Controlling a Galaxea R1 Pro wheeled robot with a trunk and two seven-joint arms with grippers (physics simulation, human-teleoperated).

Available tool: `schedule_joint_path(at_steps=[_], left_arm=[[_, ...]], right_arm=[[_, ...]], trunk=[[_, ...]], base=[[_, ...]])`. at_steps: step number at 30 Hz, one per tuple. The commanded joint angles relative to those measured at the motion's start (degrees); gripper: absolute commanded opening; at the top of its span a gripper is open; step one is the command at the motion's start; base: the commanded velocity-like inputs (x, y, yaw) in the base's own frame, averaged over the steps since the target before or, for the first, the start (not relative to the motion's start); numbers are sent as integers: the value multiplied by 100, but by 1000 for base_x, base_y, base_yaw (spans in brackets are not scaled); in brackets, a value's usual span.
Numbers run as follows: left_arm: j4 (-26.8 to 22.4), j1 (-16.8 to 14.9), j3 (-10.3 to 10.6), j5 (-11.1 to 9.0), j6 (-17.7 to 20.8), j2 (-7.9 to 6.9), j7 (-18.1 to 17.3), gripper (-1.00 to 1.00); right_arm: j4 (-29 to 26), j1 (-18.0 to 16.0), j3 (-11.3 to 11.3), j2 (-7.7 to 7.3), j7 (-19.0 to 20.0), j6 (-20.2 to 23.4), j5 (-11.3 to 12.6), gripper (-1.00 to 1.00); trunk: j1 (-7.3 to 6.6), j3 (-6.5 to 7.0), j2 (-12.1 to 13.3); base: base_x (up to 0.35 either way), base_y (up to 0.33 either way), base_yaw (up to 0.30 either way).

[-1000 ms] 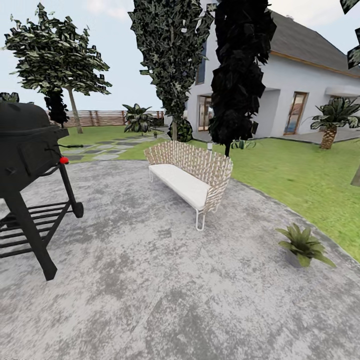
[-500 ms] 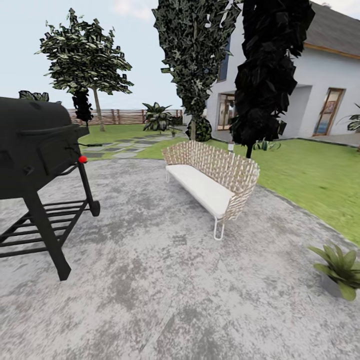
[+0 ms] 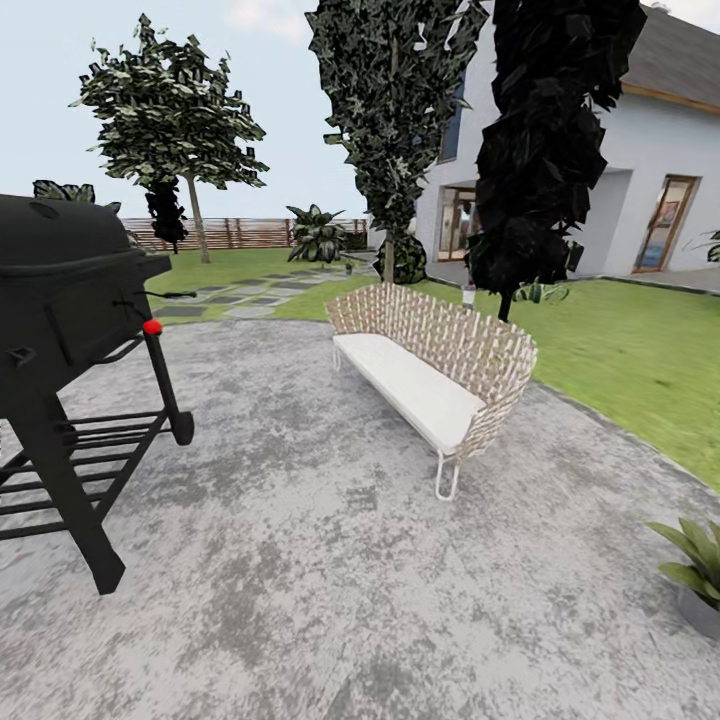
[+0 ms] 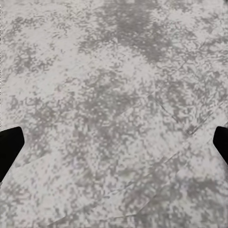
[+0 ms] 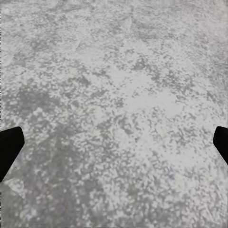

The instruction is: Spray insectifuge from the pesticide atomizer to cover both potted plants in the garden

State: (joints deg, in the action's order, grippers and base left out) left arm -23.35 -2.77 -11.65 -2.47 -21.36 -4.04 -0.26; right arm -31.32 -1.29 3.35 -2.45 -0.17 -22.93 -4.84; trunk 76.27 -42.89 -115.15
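- The house (image 3: 640, 170) is white-walled with a grey roof and stands at the far right, behind the lawn (image 3: 620, 350).
- The paving (image 3: 300, 560) is mottled grey stone and covers the whole near ground; the lawn borders it on the right and at the back.
- Two tall dark trees (image 3: 545, 140) rise behind the bench, and a smaller leafy tree (image 3: 170, 110) stands far left in front of the brown slatted fence (image 3: 240, 233).
- The grill (image 3: 60, 300) is black, on a legged frame with a red knob, and stands on the paving at the left edge.
- The bench (image 3: 430, 365) has a woven back and a white seat; it stands mid-paving, angled, well apart from the grill.
- One potted plant (image 3: 697, 565), light-green pointed leaves in a grey pot, sits on the paving at the right edge, partly cut off by the frame.
- The left gripper (image 4: 114, 147) hangs over bare paving with its dark fingertips (image 4: 9, 147) spread wide and nothing between them.
- The right gripper (image 5: 114, 147) is likewise spread over bare paving, its fingertips (image 5: 9, 145) at the frame edges, holding nothing.
- The plant lies ahead and to the right, well apart from both grippers.
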Motion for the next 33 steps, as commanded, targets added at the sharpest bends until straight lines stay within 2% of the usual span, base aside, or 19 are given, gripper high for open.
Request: schedule_joint_path(at_steps=[1,13,20,33], left_arm=[[6,-4,0,-25,-18,0,-2,100],[6,-4,-22,-33,-18,-2,-5,100],[6,-5,-22,-34,-19,-8,-8,100],[-91,-83,-8,-21,-26,17,7,100]], right_arm=[[2,-3,24,6,-3,-17,-51,100],[10,-3,31,16,-18,-19,-49,100],[12,-3,41,16,-17,-19,-43,100],[12,-3,68,-15,-18,-19,-43,100]], trunk=[[3,-6,-2],[3,-6,-2],[3,-6,-2],[3,-6,-2]], base=[[334,90,132],[326,128,257],[336,16,254],[339,0,28]])
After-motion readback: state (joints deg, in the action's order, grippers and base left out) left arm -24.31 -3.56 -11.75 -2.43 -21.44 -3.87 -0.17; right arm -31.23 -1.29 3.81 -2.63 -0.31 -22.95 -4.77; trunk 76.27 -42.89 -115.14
